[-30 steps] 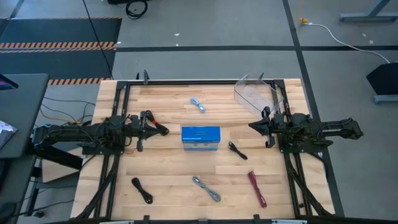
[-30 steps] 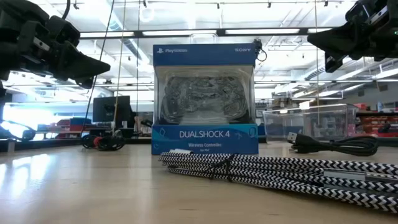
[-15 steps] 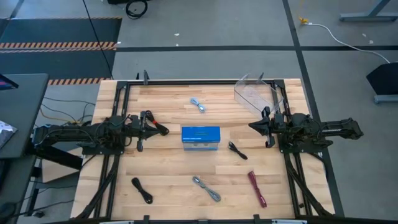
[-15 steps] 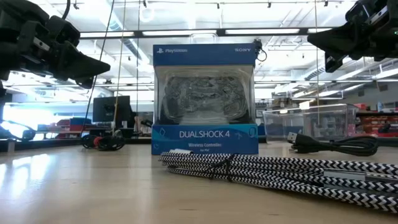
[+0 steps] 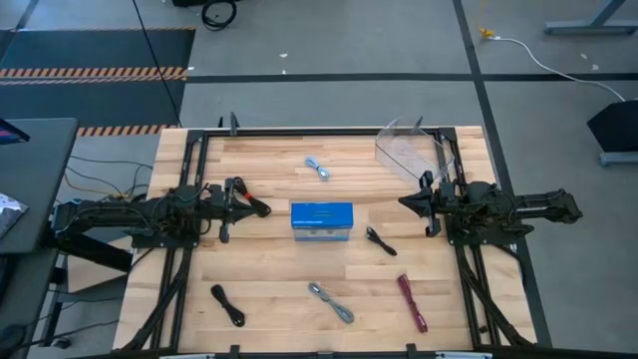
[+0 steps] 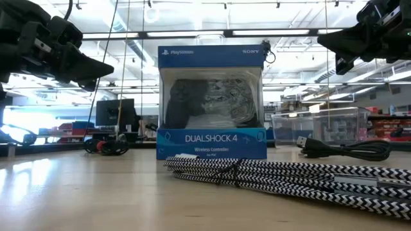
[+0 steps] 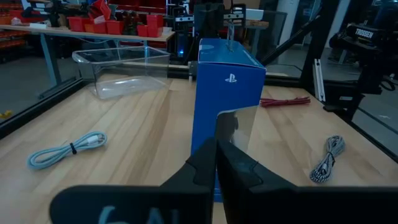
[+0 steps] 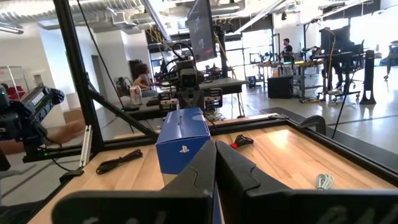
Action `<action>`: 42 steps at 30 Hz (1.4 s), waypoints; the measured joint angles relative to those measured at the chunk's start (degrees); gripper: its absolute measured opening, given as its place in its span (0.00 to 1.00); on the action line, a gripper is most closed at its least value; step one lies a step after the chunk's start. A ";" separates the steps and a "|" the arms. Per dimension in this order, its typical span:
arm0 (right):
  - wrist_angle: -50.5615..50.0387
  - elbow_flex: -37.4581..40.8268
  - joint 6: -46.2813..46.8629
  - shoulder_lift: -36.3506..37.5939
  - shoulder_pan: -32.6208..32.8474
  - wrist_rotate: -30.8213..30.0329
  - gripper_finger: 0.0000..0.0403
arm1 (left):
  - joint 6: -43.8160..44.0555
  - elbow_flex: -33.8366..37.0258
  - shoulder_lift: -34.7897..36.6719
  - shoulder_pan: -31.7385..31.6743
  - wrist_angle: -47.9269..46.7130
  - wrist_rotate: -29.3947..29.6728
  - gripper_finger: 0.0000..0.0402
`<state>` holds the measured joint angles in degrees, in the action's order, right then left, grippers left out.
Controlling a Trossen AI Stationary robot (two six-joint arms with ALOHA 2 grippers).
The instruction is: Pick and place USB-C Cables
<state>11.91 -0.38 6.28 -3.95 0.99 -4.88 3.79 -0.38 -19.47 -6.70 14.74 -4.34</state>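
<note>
Several cable bundles lie flat on the wooden table: a pale blue one, a black one, a red one, a silver-grey braided one, another black one, and a black-and-red one close under my left gripper. My left gripper hovers left of the blue box, its fingers shut. To the box's right my right gripper hovers level and shut. Neither touches anything.
The blue controller box stands upright at the table's middle, between the two grippers. A clear plastic bin sits at the far right corner. A black frame runs along the table's edges. The near middle holds the braided cable.
</note>
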 joint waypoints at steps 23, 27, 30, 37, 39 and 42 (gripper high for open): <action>0.22 0.02 6.13 0.00 0.00 0.02 0.04 | -4.17 0.01 -0.02 0.02 1.42 0.60 0.05; 1.37 0.01 6.01 0.00 -0.02 -0.07 0.04 | -7.47 0.00 -0.02 0.02 2.05 0.78 0.05; 1.75 0.02 5.77 0.00 -0.01 -0.05 0.04 | -7.49 0.02 -0.02 0.02 2.16 0.78 0.05; 1.80 -0.01 6.19 0.00 -0.02 -0.03 0.04 | -2.11 0.01 0.00 0.02 4.98 0.87 0.05; 2.39 0.00 6.21 0.00 0.00 -0.03 0.04 | -1.60 0.00 -0.02 0.02 5.81 0.89 0.05; 3.37 0.00 6.17 -0.01 -0.02 -0.63 0.04 | -1.44 0.02 -0.02 0.02 6.37 0.87 0.05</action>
<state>15.29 -0.37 12.46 -3.95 0.97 -5.51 2.35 -0.36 -19.49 -6.68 21.11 -3.46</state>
